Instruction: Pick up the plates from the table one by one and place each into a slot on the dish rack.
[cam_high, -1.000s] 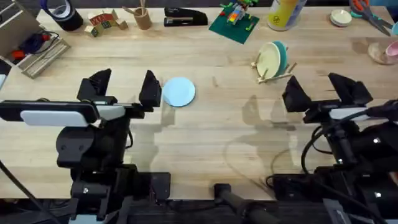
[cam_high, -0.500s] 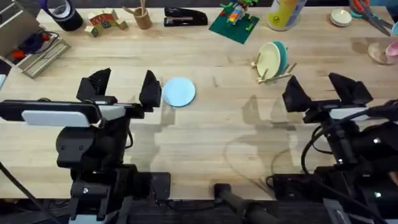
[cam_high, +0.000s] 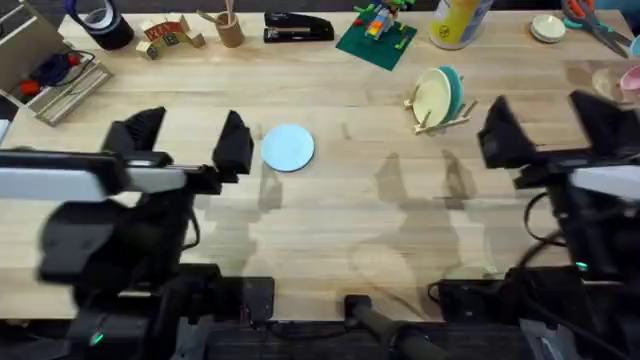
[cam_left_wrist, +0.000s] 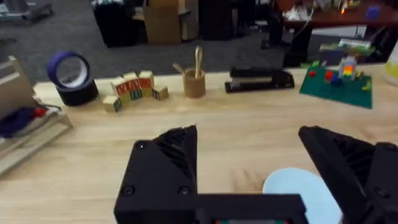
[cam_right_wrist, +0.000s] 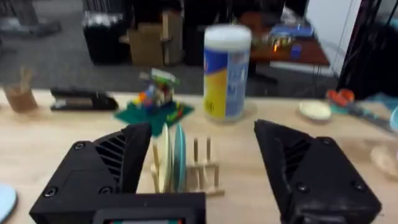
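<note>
L arm nearer the blue plate
Left gripper hovering w/ jaws wide; light blue plate lying flat just off its right finger; right gripper also gaping.

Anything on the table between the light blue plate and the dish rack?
No. In the overhead view the stretch of table between the light blue plate and the dish rack is bare wood.

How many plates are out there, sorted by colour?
Light blue plate, flat on the table: 1
Cream plate, standing in the dish rack: 1
Teal plate, in the rack behind the cream one: 1
Total: 3
</note>
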